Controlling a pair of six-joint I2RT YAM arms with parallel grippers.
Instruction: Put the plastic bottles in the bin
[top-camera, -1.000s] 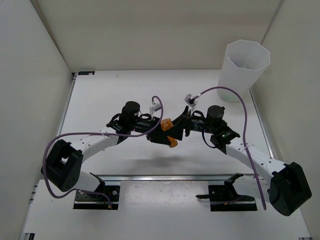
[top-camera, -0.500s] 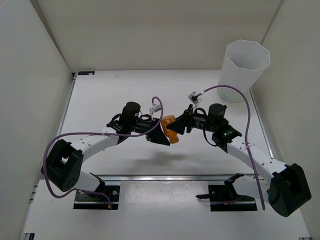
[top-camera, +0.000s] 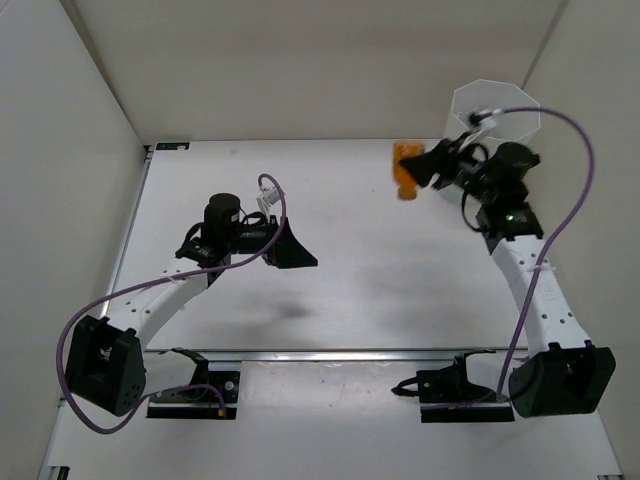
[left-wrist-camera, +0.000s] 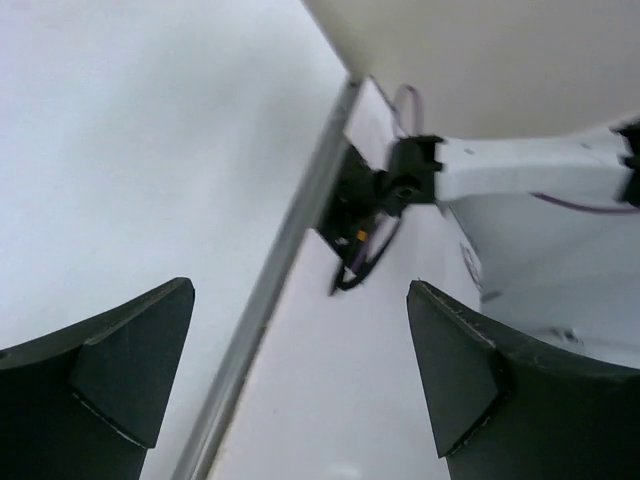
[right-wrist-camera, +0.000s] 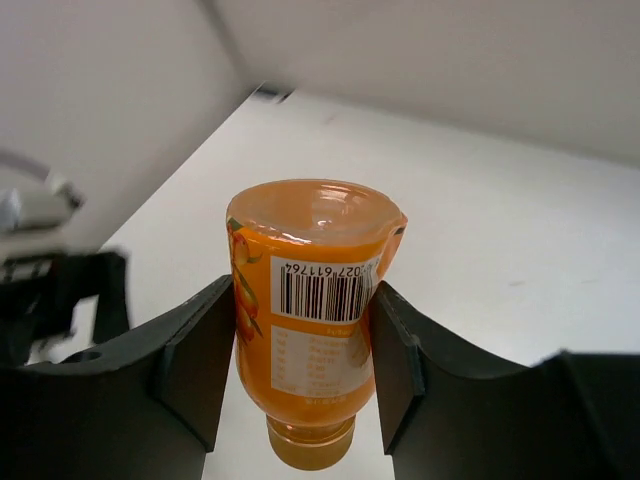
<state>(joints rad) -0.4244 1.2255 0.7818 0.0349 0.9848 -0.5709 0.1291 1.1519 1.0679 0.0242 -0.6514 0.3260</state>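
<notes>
Since a second ago: the right hand (top-camera: 418, 168) has been swinging from mid-worktop to the far right corner, carrying the orange bottle (top-camera: 405, 166) with it. The hand is clamping the bottle across its body, with the barcode label facing the wrist camera. The bottle is hanging in the air beside the bin (top-camera: 510, 98), left of its rim and not over it. The left hand (top-camera: 298, 258) is sitting further left than before, fingers apart and gripping nothing, above the worktop (top-camera: 350, 230).
</notes>
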